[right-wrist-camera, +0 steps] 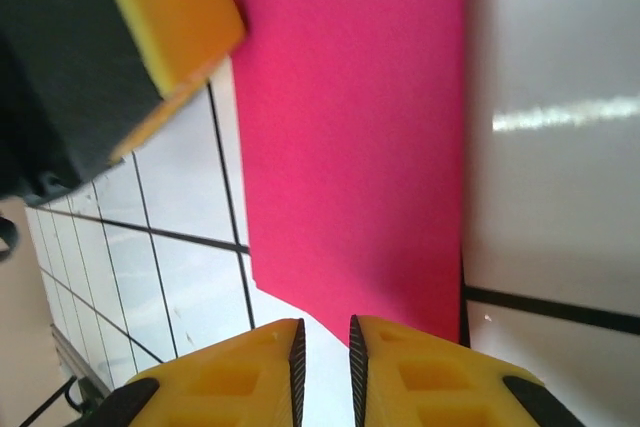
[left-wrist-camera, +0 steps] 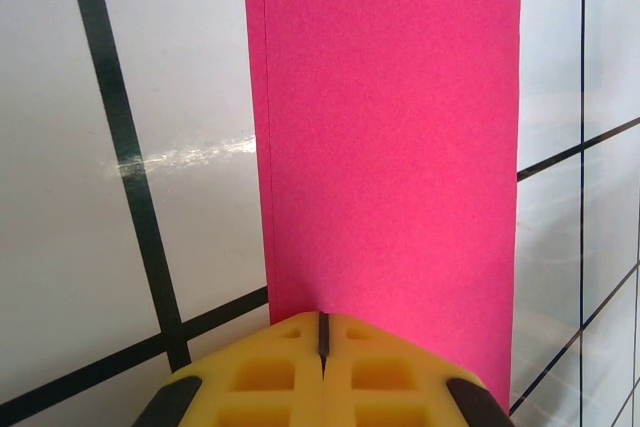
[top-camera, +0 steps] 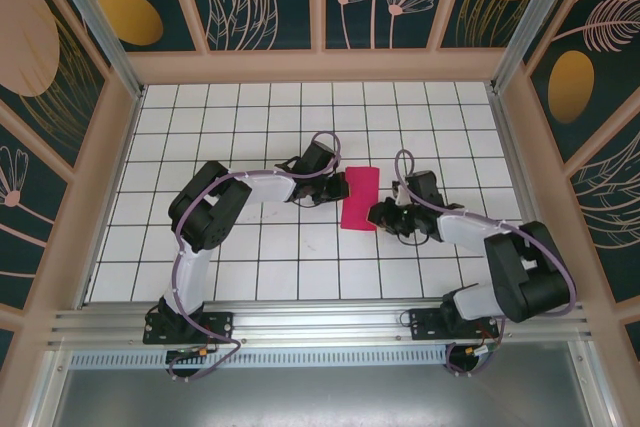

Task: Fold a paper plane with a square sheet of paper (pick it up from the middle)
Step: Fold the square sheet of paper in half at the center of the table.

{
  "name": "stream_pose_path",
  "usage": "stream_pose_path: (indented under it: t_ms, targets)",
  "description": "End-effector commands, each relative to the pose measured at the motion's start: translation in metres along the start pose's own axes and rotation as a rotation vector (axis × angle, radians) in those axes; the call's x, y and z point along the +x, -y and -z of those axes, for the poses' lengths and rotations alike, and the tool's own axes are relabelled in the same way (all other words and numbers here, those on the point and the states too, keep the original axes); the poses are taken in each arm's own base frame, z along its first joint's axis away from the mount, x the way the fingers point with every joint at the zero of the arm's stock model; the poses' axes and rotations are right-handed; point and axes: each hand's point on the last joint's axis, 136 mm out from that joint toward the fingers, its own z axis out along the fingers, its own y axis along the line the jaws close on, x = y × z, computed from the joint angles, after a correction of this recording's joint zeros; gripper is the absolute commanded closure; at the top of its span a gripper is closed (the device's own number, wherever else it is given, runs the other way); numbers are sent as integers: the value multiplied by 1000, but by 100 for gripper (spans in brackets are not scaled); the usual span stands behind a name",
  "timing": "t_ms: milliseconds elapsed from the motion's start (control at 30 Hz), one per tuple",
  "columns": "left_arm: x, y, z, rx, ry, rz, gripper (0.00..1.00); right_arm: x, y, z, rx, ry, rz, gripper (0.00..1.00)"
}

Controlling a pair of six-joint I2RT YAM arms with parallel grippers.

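The square sheet of paper is magenta-red and lies on the white tiled table as a doubled-over upright rectangle, its curved fold on the far side in the left wrist view. My left gripper is shut, its yellow tips at the paper's left long edge; I cannot tell whether paper is pinched between them. My right gripper sits at the lower right corner of the paper, open by a narrow gap with only tile showing between its fingers. A left finger shows in the right wrist view.
The white tiled table is walled by wooden frames and patterned panels on three sides. Both arms reach in from the near rail, elbows bent outward. Open tiles lie all around the paper.
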Motion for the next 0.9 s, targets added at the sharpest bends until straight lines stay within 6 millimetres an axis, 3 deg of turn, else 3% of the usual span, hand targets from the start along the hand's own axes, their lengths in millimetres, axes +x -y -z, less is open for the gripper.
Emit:
stream_pose_path:
  t_ms: [0, 200, 333, 467, 600, 667, 767, 867]
  targets:
    - [12, -6, 2, -40, -38, 3, 100, -11, -5, 10, 34, 63, 54, 74]
    - [-10, 26, 36, 28, 77, -10, 99, -23, -11, 24, 115, 175, 244, 61]
    - [-22, 34, 63, 23, 163, -16, 88, -22, -20, 26, 173, 224, 432, 54]
    - [-29, 21, 88, -33, 260, 10, 88, -25, -37, 28, 272, 273, 632, 52]
    - [-32, -1, 106, -75, 334, 59, 88, -31, -56, 27, 358, 238, 811, 52]
    - [-36, -2, 121, -63, 370, 71, 88, -28, -59, 23, 410, 179, 936, 52]
    - [-33, -19, 130, -98, 401, 89, 89, -10, -40, 10, 477, 52, 1210, 53]
    - [-33, -28, 136, -97, 416, 116, 88, 10, -24, -1, 447, -64, 1331, 53]
